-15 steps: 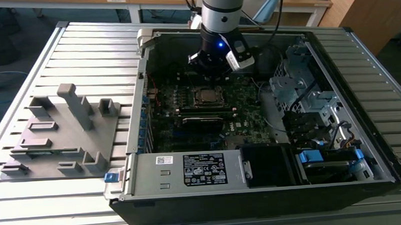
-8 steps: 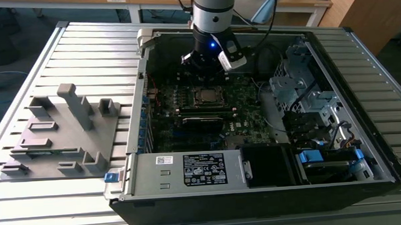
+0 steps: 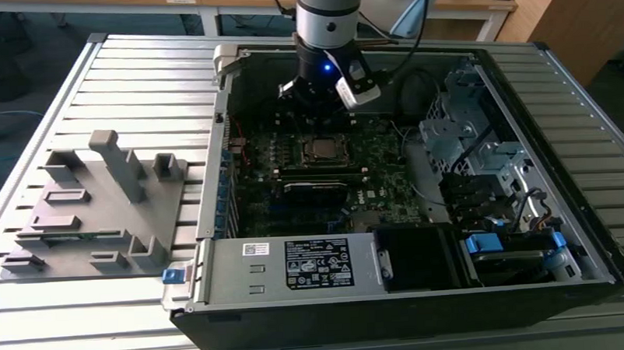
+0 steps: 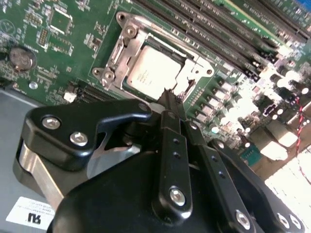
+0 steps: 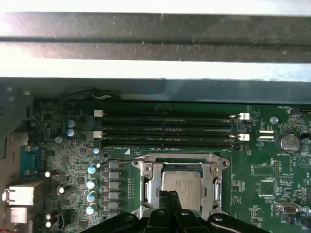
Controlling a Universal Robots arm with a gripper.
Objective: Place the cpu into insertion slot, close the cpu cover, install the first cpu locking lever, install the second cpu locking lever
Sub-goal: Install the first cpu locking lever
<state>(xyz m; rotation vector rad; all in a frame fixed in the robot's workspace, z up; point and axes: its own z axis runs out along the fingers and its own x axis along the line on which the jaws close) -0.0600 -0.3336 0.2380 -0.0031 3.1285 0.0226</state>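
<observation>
The cpu [image 3: 320, 149] [image 4: 150, 73] [image 5: 182, 184], a dull silver square, lies flat in the insertion slot, which it covers. The cpu cover [image 4: 124, 53] [image 5: 150, 182], a metal frame with a square window, lies down around it. A thin wire lever [image 5: 116, 160] runs along one side of the socket. My gripper [image 3: 320, 105] [image 4: 170, 95] [image 5: 170, 198] hangs just above the socket's edge, beside the cpu. Its black fingers are shut together with nothing between them.
Long black memory slots [image 5: 170, 128] run beside the socket, and a coin battery [image 5: 287, 141] sits near them. The open case holds a power supply [image 3: 294, 265] and a drive cage [image 3: 466, 138]. A grey fixture [image 3: 95, 206] stands on the table at the exterior view's left.
</observation>
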